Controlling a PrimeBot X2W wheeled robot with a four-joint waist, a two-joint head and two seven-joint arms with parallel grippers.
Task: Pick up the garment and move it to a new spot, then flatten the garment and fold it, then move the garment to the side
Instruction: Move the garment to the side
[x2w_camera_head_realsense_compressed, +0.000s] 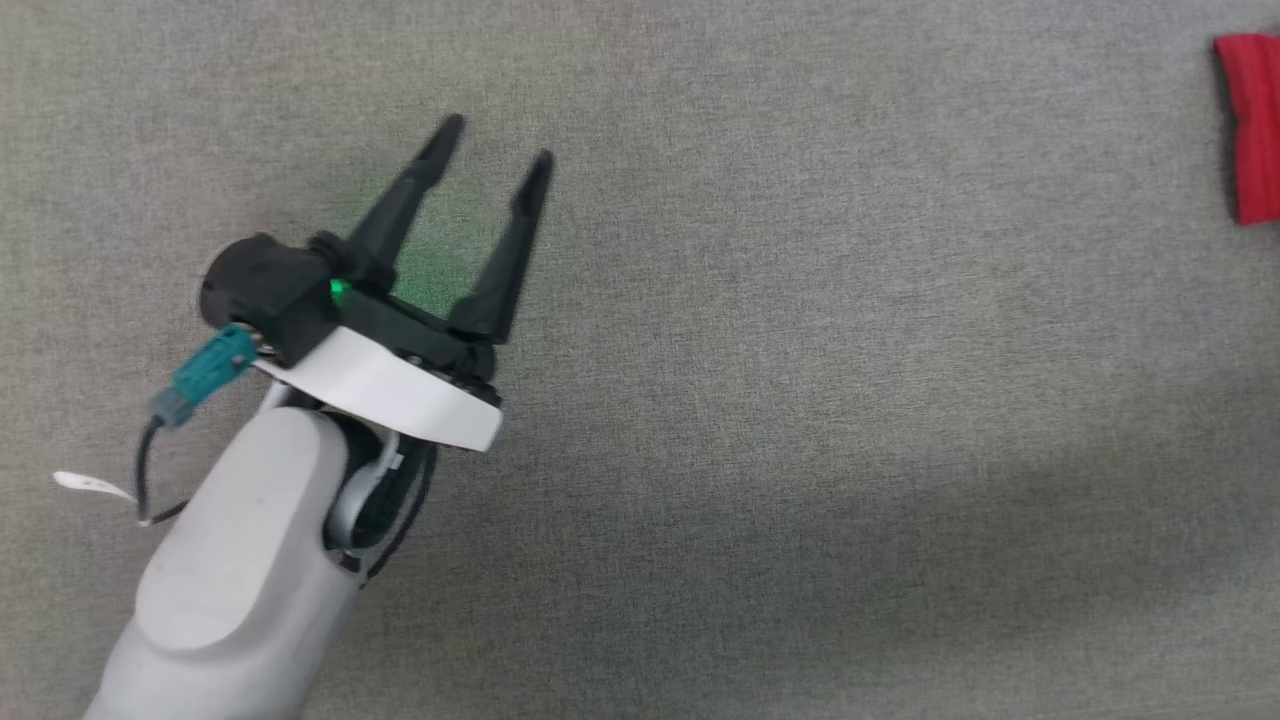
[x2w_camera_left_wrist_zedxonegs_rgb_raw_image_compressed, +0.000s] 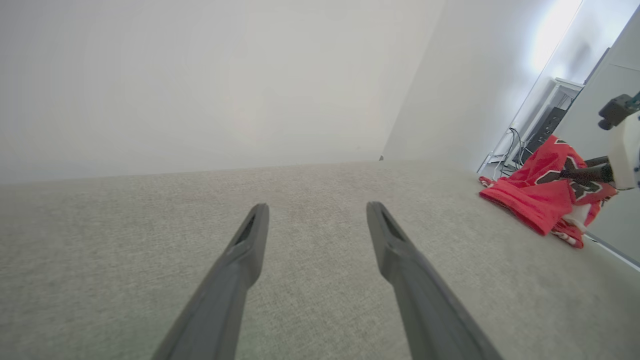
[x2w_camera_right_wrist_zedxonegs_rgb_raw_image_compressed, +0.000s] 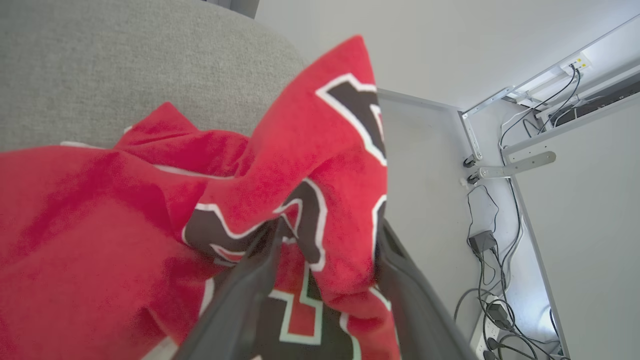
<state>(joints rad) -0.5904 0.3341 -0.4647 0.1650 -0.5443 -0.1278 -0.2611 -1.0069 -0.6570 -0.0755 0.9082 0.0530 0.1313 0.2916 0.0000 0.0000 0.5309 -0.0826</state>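
The garment (x2w_camera_head_realsense_compressed: 1250, 130) is a red jersey with black, white-outlined print, and a strip of it shows at the head view's upper right edge. From the left wrist it is a crumpled heap (x2w_camera_left_wrist_zedxonegs_rgb_raw_image_compressed: 535, 195) at the far right end of the grey surface. My right gripper (x2w_camera_right_wrist_zedxonegs_rgb_raw_image_compressed: 327, 227) stands open, its fingers spread on either side of a raised fold of the garment (x2w_camera_right_wrist_zedxonegs_rgb_raw_image_compressed: 100, 225), with cloth bunched between them. One of its dark fingers (x2w_camera_left_wrist_zedxonegs_rgb_raw_image_compressed: 585, 174) shows reaching over the heap. My left gripper (x2w_camera_head_realsense_compressed: 497, 142) is open and empty, hovering over bare grey cloth (x2w_camera_left_wrist_zedxonegs_rgb_raw_image_compressed: 316, 207) well away from the garment.
A grey woven surface (x2w_camera_head_realsense_compressed: 800, 400) spreads under both arms. Past its right end are a white wall, a white metal frame (x2w_camera_right_wrist_zedxonegs_rgb_raw_image_compressed: 515, 165) and cables with plugs on the floor (x2w_camera_right_wrist_zedxonegs_rgb_raw_image_compressed: 490, 300). The garment lies near that edge.
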